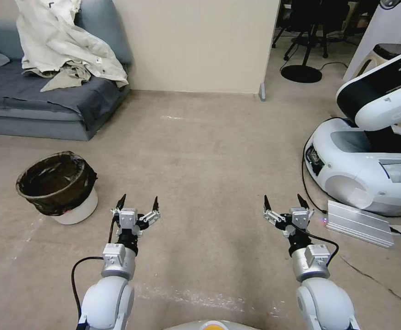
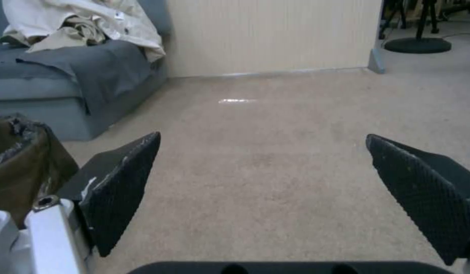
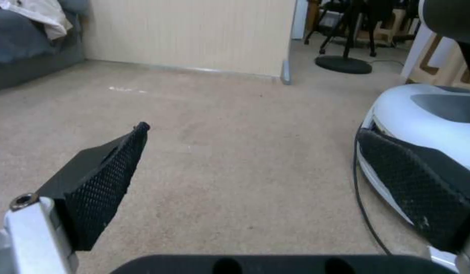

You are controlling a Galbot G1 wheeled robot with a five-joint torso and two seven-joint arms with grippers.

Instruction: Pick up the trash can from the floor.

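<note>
The trash can, a small white bin with a crinkly black bag folded over its rim, stands upright on the beige carpet floor at the left; its bag also shows at the edge of the left wrist view. My left gripper hovers open just to the right of the can, apart from it, with bare carpet between its fingers. Farther right, my right gripper is held open at the same height, over empty carpet.
A grey sofa with crumpled white cloth stands behind the can. Another white robot's base with a black cable and a metal plate lies at the right. A wall and a stand base are behind.
</note>
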